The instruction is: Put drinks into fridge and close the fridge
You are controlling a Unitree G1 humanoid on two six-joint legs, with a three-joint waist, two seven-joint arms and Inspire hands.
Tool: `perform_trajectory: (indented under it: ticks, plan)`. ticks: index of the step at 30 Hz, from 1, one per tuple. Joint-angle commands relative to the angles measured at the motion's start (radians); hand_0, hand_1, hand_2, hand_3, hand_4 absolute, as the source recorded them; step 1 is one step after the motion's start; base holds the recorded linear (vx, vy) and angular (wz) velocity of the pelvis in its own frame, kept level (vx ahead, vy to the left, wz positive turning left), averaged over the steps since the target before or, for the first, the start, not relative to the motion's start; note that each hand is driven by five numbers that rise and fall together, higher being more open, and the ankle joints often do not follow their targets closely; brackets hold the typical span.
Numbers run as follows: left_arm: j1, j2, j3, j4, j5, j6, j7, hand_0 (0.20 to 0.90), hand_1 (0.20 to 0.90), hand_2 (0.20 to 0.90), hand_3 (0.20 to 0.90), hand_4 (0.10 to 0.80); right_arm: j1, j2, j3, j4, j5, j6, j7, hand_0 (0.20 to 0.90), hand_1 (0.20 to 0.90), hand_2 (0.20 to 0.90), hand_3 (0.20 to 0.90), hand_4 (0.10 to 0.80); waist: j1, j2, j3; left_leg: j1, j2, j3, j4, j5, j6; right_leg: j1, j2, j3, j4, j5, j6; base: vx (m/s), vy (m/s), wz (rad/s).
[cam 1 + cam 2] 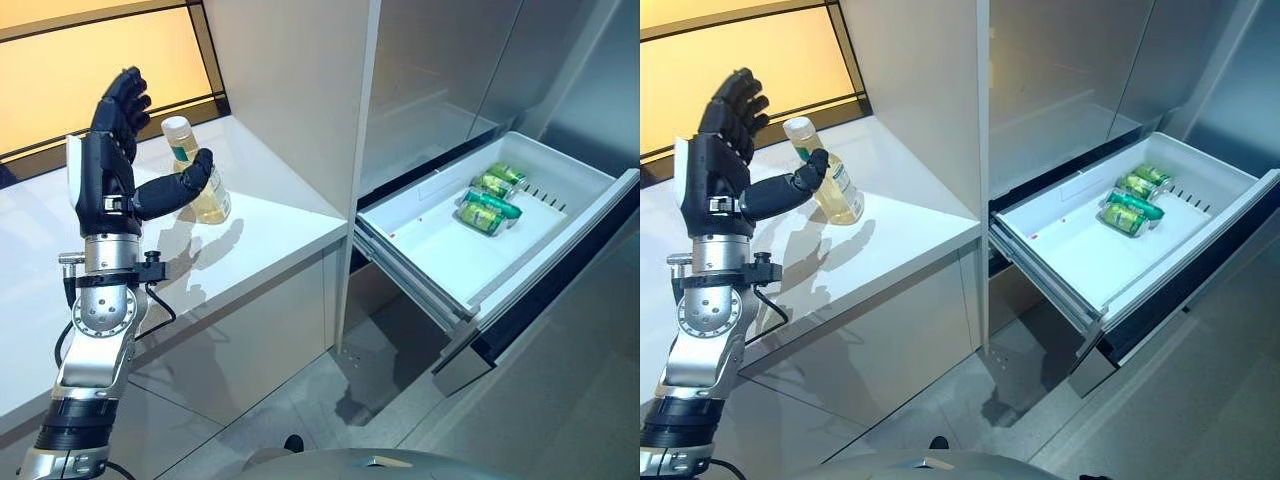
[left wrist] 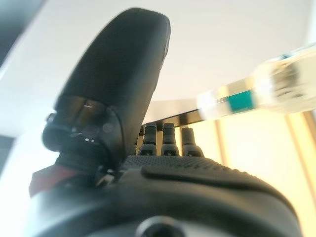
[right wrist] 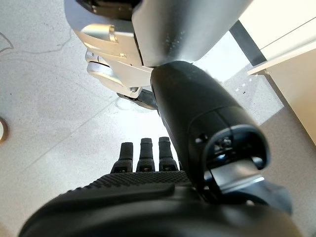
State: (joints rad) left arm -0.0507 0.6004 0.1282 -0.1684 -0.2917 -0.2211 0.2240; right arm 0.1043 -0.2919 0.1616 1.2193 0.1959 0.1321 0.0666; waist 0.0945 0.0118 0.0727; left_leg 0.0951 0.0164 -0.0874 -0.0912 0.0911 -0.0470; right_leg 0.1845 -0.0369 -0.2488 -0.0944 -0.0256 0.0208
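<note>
One bottle of yellow drink stands upright near the bench front corner. The left hand is beside it, released, thumb tip clear of it. Green cans lie in the open fridge drawer. The right hand hangs relaxed over the floor.

No print can be read. The bottle has a green label and the cans in the drawer have green wrappers, all too small to read.
</note>
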Motion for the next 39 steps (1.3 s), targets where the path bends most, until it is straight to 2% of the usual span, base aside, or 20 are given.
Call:
perform_trajectory:
  ticks: [1,7,14,24,31,35,39]
  plan:
    - [-0.106,0.026,0.088,0.008,-0.073,0.002,-0.011,0.900,0.900,0.900,0.900,0.800,-0.045,0.045,0.009,-0.015,-0.020,0.006,0.042,0.900,0.900,0.900,0.900,0.800,-0.011,-0.013,-0.018,0.048,-0.050,0.042,0.004,-0.116,0.050,-0.013,0.001,0.035,0.022,0.013,0.034,0.000,0.000,0.00]
    - [-0.122,0.026,0.082,0.039,-0.090,0.070,0.005,0.900,0.900,0.900,0.900,0.800,-0.050,0.044,0.010,-0.019,-0.023,0.019,0.043,0.900,0.900,0.900,0.900,0.800,-0.016,-0.009,-0.020,0.048,-0.050,0.044,0.004,-0.113,0.049,-0.014,0.002,0.039,0.022,0.014,0.035,0.000,0.000,0.00]
    - [-0.141,0.037,0.090,0.062,-0.091,0.068,0.044,0.900,0.900,0.900,0.900,0.800,-0.051,0.046,0.012,-0.018,-0.024,0.024,0.041,0.900,0.900,0.900,0.900,0.800,-0.021,-0.007,-0.023,0.050,-0.050,0.048,0.004,-0.114,0.050,-0.013,0.002,0.042,0.021,0.014,0.035,0.013,0.002,-0.04]
    - [-0.149,0.049,0.129,0.064,-0.059,-0.008,0.142,0.900,0.900,0.900,0.900,0.800,-0.047,0.046,0.015,-0.009,-0.025,0.014,0.047,0.900,0.900,0.900,0.900,0.800,-0.022,-0.010,-0.026,0.050,-0.051,0.047,0.004,-0.116,0.050,-0.013,0.002,0.044,0.021,0.012,0.034,0.000,0.000,0.00]
    - [-0.138,0.041,0.147,0.061,-0.059,-0.039,0.162,0.900,0.900,0.900,0.900,0.800,-0.039,0.048,0.013,-0.016,-0.029,0.016,0.047,0.900,0.900,0.900,0.900,0.800,-0.021,-0.013,-0.027,0.051,-0.052,0.043,0.004,-0.116,0.049,-0.013,0.002,0.045,0.022,0.011,0.033,0.000,0.000,0.00]
    - [-0.133,0.035,0.152,0.060,-0.057,-0.034,0.167,0.900,0.900,0.900,0.900,0.800,-0.039,0.048,0.015,-0.017,-0.026,0.017,0.048,0.900,0.900,0.900,0.900,0.800,-0.020,-0.013,-0.026,0.053,-0.052,0.040,0.004,-0.117,0.050,-0.011,0.002,0.043,0.023,0.010,0.033,0.000,0.000,0.00]
    - [-0.124,0.030,0.147,0.064,-0.084,0.004,0.131,0.900,0.900,0.900,0.900,0.800,-0.038,0.046,0.012,-0.022,-0.030,0.024,0.052,0.900,0.900,0.900,0.900,0.800,-0.021,-0.012,-0.026,0.054,-0.052,0.041,0.004,-0.117,0.050,-0.011,0.002,0.044,0.025,0.010,0.033,0.000,0.000,0.00]
